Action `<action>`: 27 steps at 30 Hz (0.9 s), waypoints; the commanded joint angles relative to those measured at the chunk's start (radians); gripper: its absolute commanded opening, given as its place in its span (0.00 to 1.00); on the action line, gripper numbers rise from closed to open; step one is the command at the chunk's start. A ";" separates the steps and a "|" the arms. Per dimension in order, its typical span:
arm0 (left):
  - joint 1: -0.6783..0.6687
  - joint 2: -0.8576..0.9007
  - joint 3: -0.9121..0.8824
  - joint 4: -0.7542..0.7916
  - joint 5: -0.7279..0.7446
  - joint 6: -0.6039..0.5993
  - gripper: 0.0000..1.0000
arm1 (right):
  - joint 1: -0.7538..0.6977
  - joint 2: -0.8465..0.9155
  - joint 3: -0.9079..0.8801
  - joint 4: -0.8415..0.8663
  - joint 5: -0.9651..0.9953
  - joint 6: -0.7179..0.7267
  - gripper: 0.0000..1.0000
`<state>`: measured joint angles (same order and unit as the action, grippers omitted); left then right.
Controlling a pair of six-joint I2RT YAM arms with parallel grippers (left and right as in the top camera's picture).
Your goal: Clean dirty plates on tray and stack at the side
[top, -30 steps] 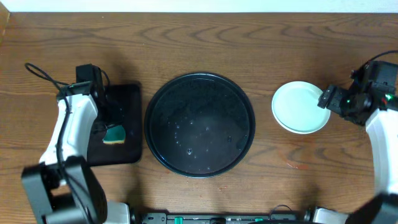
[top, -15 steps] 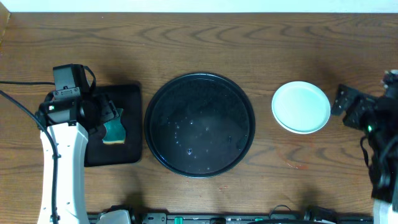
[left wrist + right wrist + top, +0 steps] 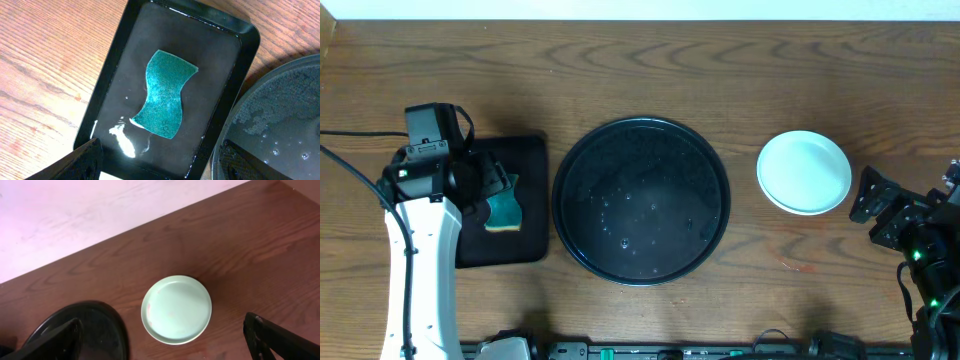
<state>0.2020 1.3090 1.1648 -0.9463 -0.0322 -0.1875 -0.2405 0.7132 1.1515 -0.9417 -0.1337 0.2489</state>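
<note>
The left pincer hangs over the small rectangular tray, and its wrist view shows the jaws spread wide with nothing between them, one dark finger at each lower corner of the picture. Just ahead of that pincer, centred in the gap between its fingers, a teal sponge lies flat on the wet black floor of the rectangular tray, clear of both fingers. Off to the side of that pincer's far finger sits the big round tray, just beside the rectangular one, its glossy surface beaded with water drops. The right pincer hovers over bare wooden table, and its jaws are likewise parted and hold nothing. Ahead of it, lined up with the gap between its fingers but apart from them, a pale mint plate rests on the table. I can see only one plate face from here, and cannot tell whether others lie stacked beneath it. The round tray lies beyond the plate from the right pincer, near the plate but not touching it.
</note>
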 commanded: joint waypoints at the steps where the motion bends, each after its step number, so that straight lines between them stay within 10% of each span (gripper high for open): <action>1: 0.005 -0.002 0.014 -0.006 -0.002 -0.016 0.75 | 0.007 0.009 0.011 0.011 0.006 -0.011 0.99; 8: 0.005 -0.002 0.014 -0.006 -0.002 -0.016 0.75 | 0.018 -0.035 -0.159 0.305 -0.121 -0.132 0.99; 16: 0.004 -0.002 0.014 -0.006 -0.002 -0.016 0.75 | 0.132 -0.320 -0.758 0.916 -0.080 -0.142 0.99; 27: 0.004 -0.002 0.014 -0.006 -0.002 -0.016 0.75 | 0.190 -0.689 -1.147 0.972 -0.003 -0.142 0.99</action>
<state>0.2020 1.3090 1.1648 -0.9466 -0.0296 -0.1875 -0.0666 0.1005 0.0376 0.0620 -0.1688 0.1196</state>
